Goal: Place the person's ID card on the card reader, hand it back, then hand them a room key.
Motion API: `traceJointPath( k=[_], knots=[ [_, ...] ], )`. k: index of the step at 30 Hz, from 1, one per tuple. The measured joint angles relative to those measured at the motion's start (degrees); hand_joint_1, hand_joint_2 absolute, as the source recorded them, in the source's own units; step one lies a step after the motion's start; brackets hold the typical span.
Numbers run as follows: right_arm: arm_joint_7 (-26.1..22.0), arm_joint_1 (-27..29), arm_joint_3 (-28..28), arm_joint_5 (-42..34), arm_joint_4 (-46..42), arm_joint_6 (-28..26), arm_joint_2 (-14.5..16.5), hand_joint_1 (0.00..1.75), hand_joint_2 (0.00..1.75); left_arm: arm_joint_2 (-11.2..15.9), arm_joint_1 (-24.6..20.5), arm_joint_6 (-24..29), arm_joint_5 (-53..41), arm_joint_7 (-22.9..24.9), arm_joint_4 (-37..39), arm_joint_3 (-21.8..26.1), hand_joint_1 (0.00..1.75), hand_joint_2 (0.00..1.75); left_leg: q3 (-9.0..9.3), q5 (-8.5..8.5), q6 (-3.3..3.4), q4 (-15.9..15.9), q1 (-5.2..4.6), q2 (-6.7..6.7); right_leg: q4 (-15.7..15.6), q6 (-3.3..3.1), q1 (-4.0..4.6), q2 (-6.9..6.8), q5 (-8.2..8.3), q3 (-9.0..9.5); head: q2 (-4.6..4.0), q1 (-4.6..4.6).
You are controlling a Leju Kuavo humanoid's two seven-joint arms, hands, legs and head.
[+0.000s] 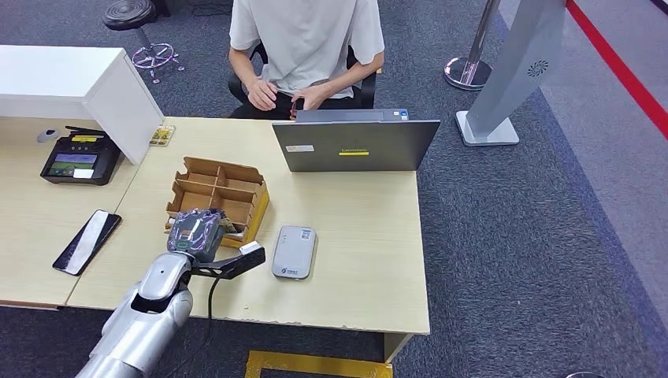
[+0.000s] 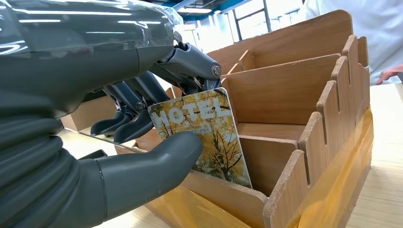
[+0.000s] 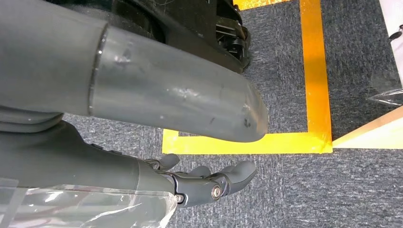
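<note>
The left hand (image 1: 197,234) sat at the near edge of the cardboard divider box (image 1: 228,185), at roughly 7 o'clock of the desk (image 1: 362,236). In the left wrist view the hand (image 2: 142,156) pinched a room key card (image 2: 206,137) betw. thumb and a darker finger; the card was printed "MOTEL" over a pic of yellow trees. The card stood nearly upright, its lower part down inside a near compartment of the box (image 2: 304,142), behind the front wall. Other fingers (image 2: 119,123) curled beside the card, not touching it as far as visible.

The card reader (image 1: 295,252), a pale grey flat unit, lay just beside the box at its 4 o'clock, w/ nothing on top. An ID card couldn't be made out anywhere.

The right hand (image 3: 209,183) hung over grey carpet and yellow floor tape (image 3: 313,95), fingers loosely apart, holding nothing.

A person (image 1: 307,47) in a white shirt sat at 12 o'clock behind a grey laptop (image 1: 354,146), both hands in the lap. At 9 o'clock a black payment terminal (image 1: 79,157) sat by a white box (image 1: 79,87); a black phone (image 1: 87,241) lay at 8 o'clock, well apart from the box.
</note>
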Motion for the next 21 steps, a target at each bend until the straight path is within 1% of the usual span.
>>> traceJointPath(
  k=[3, 8, 21],
  knots=[
    [0.0, 0.0, 0.0, 0.0, 0.0, 0.0, 0.0, 0.0, 0.0, 0.0, 0.1, 0.5, -0.1, 0.0, 0.0, 0.0, 1.75, 1.75, 0.0, 0.0, 0.0, 0.0, 0.0, 0.0, 0.0, 0.0, 0.0, 0.0, 0.0, 0.0, 0.0, -0.01],
    [0.0, 0.1, -0.5, 0.2, 0.0, -0.1, 0.0, 0.0, 0.0, -0.1, 1.6, 4.0, -1.5, 0.1, -0.9, 0.0, 1.75, 1.75, 0.0, 0.0, 0.0, 0.0, 0.0, 0.0, 0.0, 0.0, 0.0, 0.0, 0.0, -0.01, 0.0, -0.01],
    [0.0, 0.1, -0.9, 0.2, 0.0, -0.1, 0.0, 0.0, 0.0, -0.1, 1.8, 4.0, -1.5, 0.1, -1.2, 0.0, 1.75, 1.75, 0.0, 0.0, 0.0, 0.0, 0.0, 0.0, 0.0, 0.0, 0.0, 0.0, 0.0, -0.01, 0.0, -0.02]
  ],
)
